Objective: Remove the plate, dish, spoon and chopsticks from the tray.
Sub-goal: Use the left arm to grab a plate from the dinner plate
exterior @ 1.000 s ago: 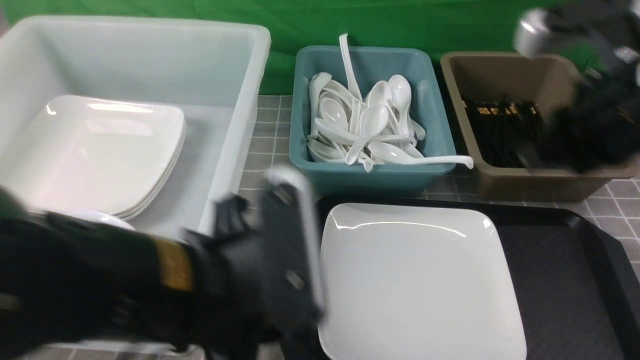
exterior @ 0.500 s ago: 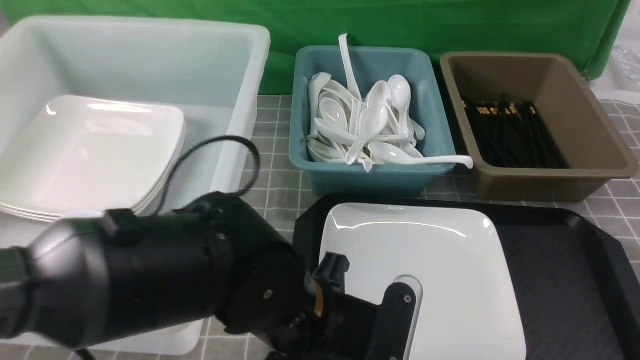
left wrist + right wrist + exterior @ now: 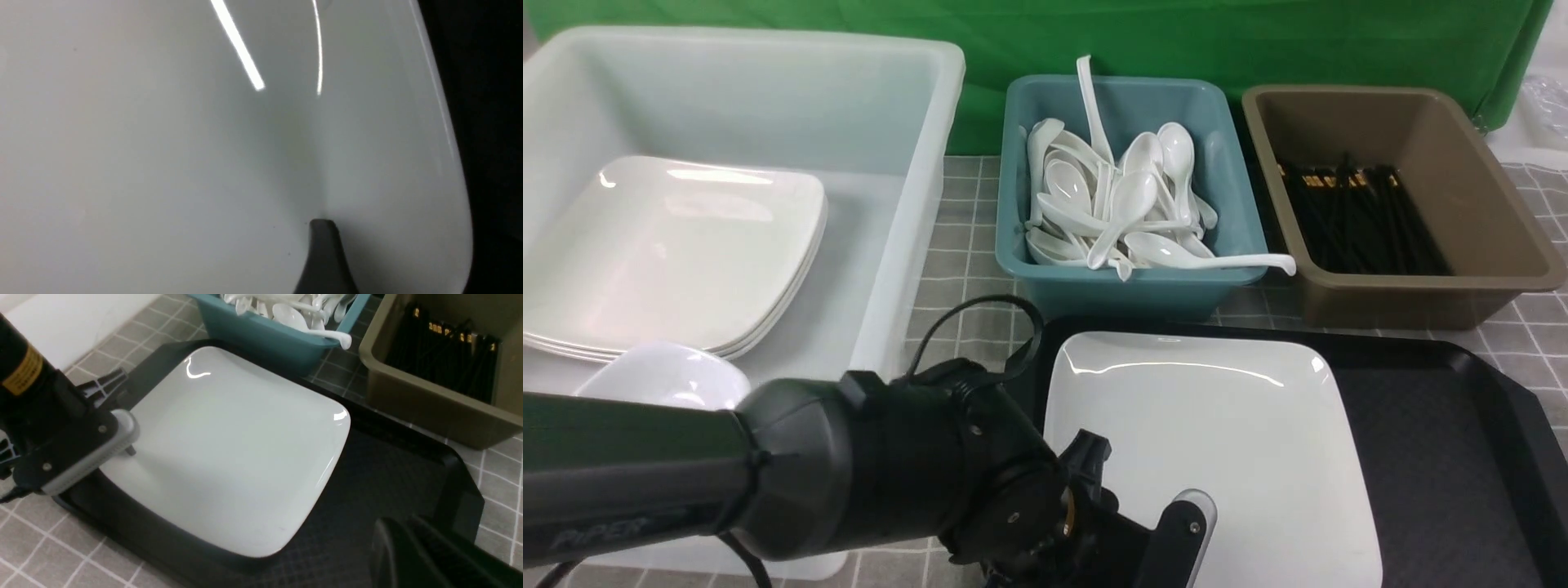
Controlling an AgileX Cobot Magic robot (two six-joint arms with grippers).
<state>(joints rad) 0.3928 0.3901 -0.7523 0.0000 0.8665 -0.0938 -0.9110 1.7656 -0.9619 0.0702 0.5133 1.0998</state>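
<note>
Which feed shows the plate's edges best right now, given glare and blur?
Right wrist view: sharp, plate outline mostly clear against the tray, only small corner highlights. Front view: sharp, thin glare along the far rim, left arm hides the near-left corner. Left wrist view: too close, soft, two reflection streaks.

tray [image 3: 1445, 441] and three tubs [image 3: 1127, 298] on grey-tiled table [image 3: 964, 245]

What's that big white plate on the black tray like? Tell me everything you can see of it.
The plate is large and square, with rounded corners and a shallow raised rim. It is glossy white, like glazed ceramic or hard plastic, and empty. It lies flat on the left part of the black tray, in front of the teal tub. One dark finger of the left arm is over its near left part; whether it touches cannot be told.
</note>
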